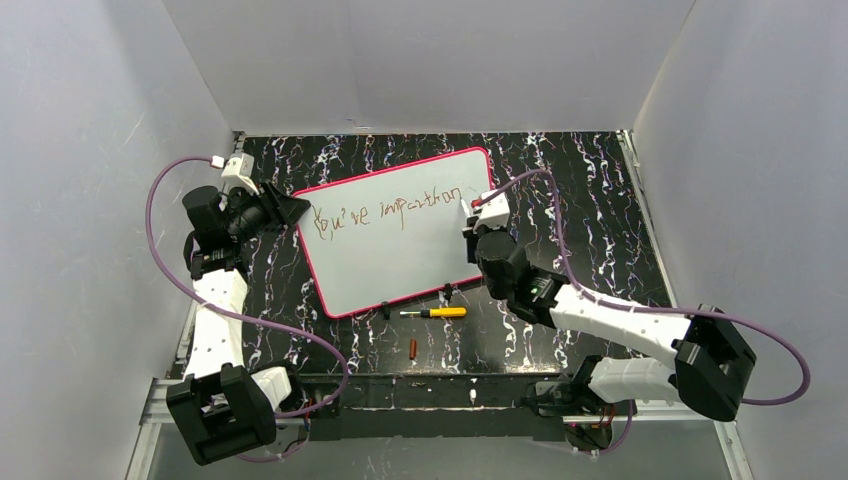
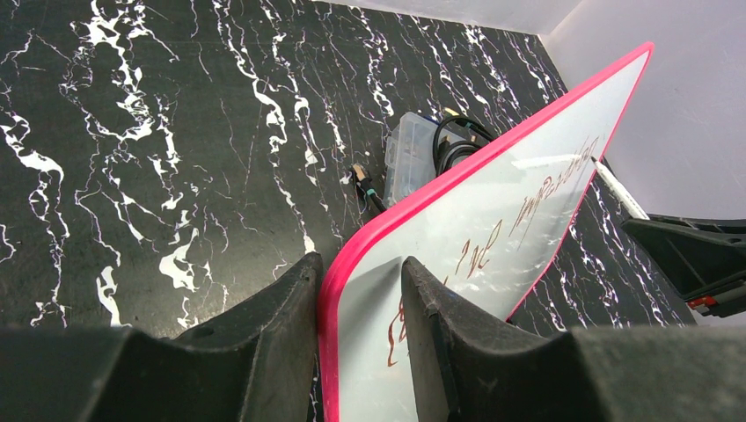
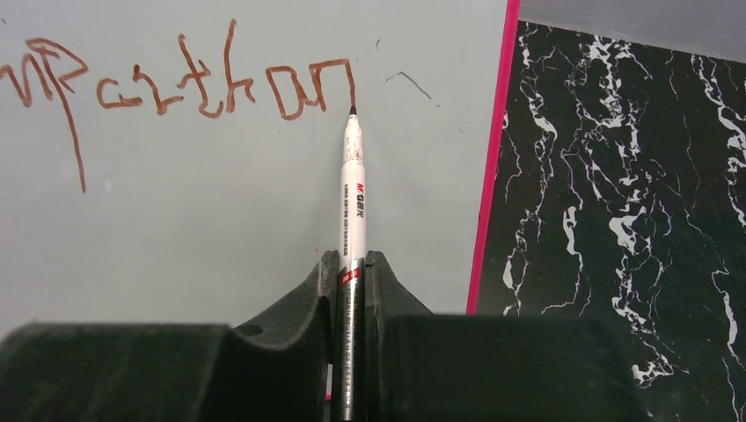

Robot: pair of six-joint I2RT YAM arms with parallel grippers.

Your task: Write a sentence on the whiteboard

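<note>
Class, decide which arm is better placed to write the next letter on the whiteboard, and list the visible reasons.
Right. The right gripper is shut on the marker, its tip at the last letter of the sentence on the whiteboard. The left gripper only clamps the board's corner in its jaws, carrying no pen.

In the right wrist view, the sentence (image 3: 211, 92) was cut off by the left edge, and the marker's (image 3: 352, 202) rear end was cut off by the bottom edge. In the left wrist view, the whiteboard's (image 2: 493, 220) lower part was partly covered by the left fingers (image 2: 440, 334). From above, a small reddish thing (image 1: 414, 348) on the desk (image 1: 590, 200) could not be identified.
</note>
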